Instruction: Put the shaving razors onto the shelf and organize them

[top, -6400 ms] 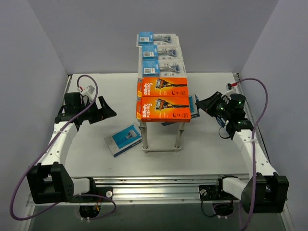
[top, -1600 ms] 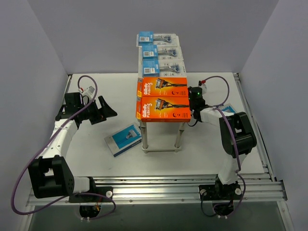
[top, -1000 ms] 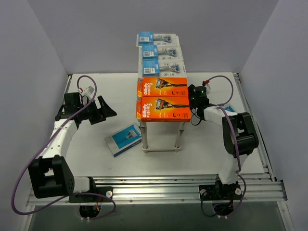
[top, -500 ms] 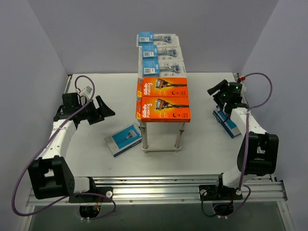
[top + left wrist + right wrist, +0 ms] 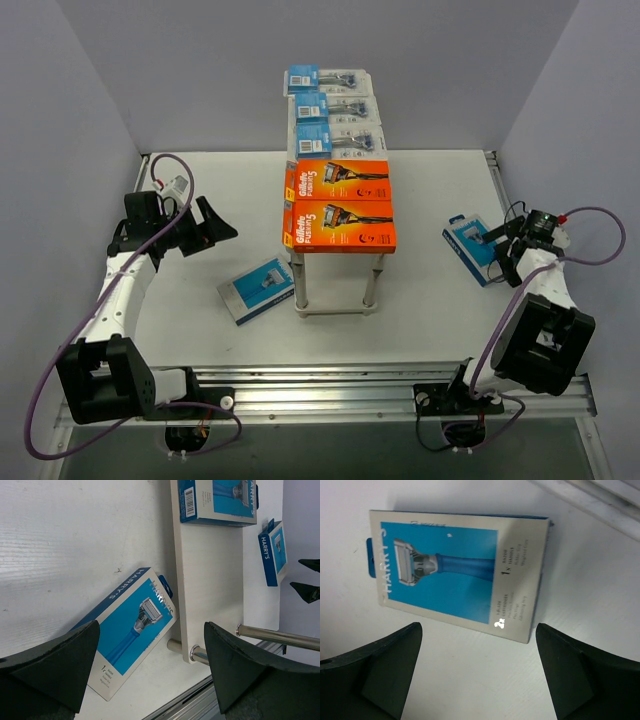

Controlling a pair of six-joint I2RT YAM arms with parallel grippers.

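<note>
Shaving razors fill the top of the shelf [image 5: 298, 287] in a single row. Three clear blister packs with blue cards [image 5: 336, 108] lie at the far end. Two orange Gillette boxes [image 5: 338, 204] lie side by side at the near end.

Two blue-and-white Harry's boxes lie flat on the white surface [image 5: 430, 310]. One box [image 5: 257, 289] is just left of the shelf's near legs. The other box [image 5: 473, 247] is well to the right of the shelf.

The left gripper [image 5: 220, 224] hangs left of the shelf, its fingers spread wide and empty, aimed at the left box. The right gripper [image 5: 503, 250] sits just beside the right box, its fingers spread wide and gripping nothing.
</note>
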